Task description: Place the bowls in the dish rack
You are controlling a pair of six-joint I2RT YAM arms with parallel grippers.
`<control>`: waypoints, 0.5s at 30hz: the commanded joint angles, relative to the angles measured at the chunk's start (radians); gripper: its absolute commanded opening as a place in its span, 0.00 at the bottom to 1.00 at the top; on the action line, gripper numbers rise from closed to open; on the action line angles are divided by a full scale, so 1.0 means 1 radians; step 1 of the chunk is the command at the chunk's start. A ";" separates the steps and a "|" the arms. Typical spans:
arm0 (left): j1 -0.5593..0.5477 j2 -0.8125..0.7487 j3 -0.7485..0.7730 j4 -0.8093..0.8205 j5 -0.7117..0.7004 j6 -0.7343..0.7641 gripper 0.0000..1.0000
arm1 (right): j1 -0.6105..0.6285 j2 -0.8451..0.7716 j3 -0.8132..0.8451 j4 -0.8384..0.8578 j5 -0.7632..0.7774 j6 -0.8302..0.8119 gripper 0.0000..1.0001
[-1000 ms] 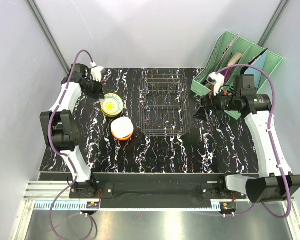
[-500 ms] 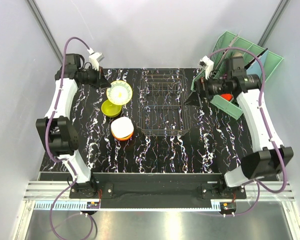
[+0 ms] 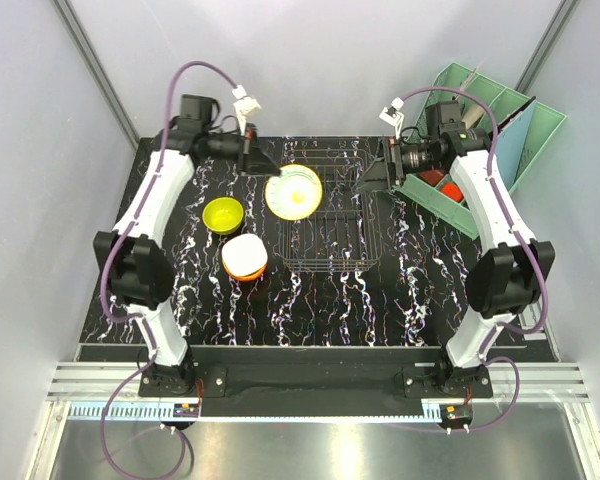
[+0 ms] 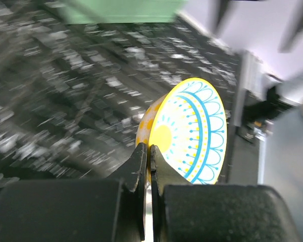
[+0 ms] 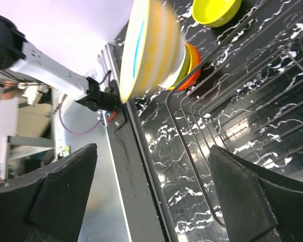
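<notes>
A: Left gripper (image 3: 263,163), state?
B: Pinched tight on the rim of the patterned bowl (image 3: 293,192), which is yellow with blue rings inside. The wrist view shows both fingers (image 4: 141,166) clamped on the edge.

A: Where's that bowl?
B: Tipped up on edge, with its inside facing the overhead camera, at the 10 o'clock corner of the dish rack (image 3: 330,235). It could be touching the wire or just above it; the top view is too flat to say.

A: And the rack itself?
B: It sits on the black marbled table (image 3: 400,300), a bit toward 12 o'clock from centre, and nothing is seated in it.

A: Other bowls?
B: A lime bowl (image 3: 223,213) is at 9 o'clock of the rack, upright on the table. A stack of bowls (image 3: 244,257), white on top and orange under, is at 8 o'clock, just beside the rack's near-left corner.

A: Right gripper (image 3: 370,178)?
B: Its jaws are spread wide and hold nothing. It hangs over the rack's 1 o'clock corner and points toward the held bowl.

A: Anything else?
B: A mint file organiser (image 3: 500,110) is at 2 o'clock, behind the right arm.
</notes>
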 commanded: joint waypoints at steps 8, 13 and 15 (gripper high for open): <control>-0.163 0.117 0.115 0.033 0.212 -0.043 0.00 | 0.008 0.081 0.015 0.086 -0.198 0.075 1.00; -0.182 0.165 0.165 0.032 0.247 -0.040 0.00 | 0.008 0.113 -0.019 0.091 -0.236 0.063 1.00; -0.189 0.177 0.187 0.032 0.249 -0.034 0.00 | 0.008 0.130 -0.036 0.091 -0.262 0.062 1.00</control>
